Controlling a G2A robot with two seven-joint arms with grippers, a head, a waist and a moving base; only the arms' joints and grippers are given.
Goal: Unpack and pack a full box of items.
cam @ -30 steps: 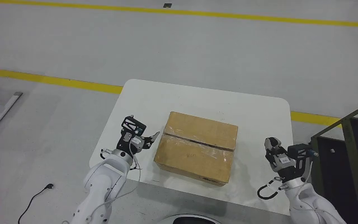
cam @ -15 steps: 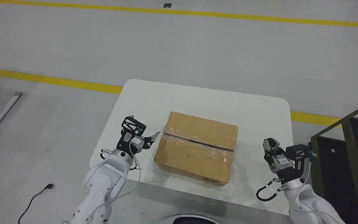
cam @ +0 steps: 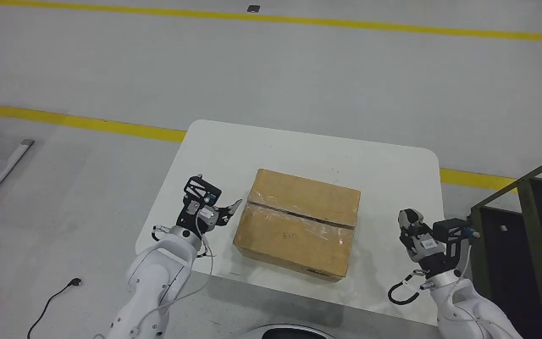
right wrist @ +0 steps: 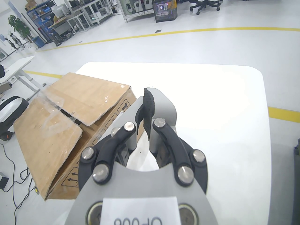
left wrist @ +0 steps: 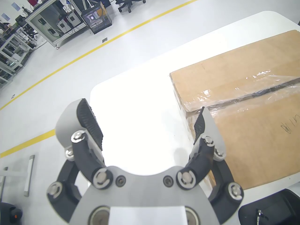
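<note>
I see the taped box in the middle of the table. My left gripper is spread wide just beside its end; my right gripper is pinched together near the table's right edge.

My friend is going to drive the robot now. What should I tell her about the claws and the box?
The left claw is open and empty, close by one end of the box; I cannot tell whether it touches.
The right claw is shut and empty, above the table off the box's other end.
The box sits mid-table, flaps down, with clear tape along the seam.
Done: nothing is unpacked yet.
Left: open the box, take the things out, then pack them back in.
</note>
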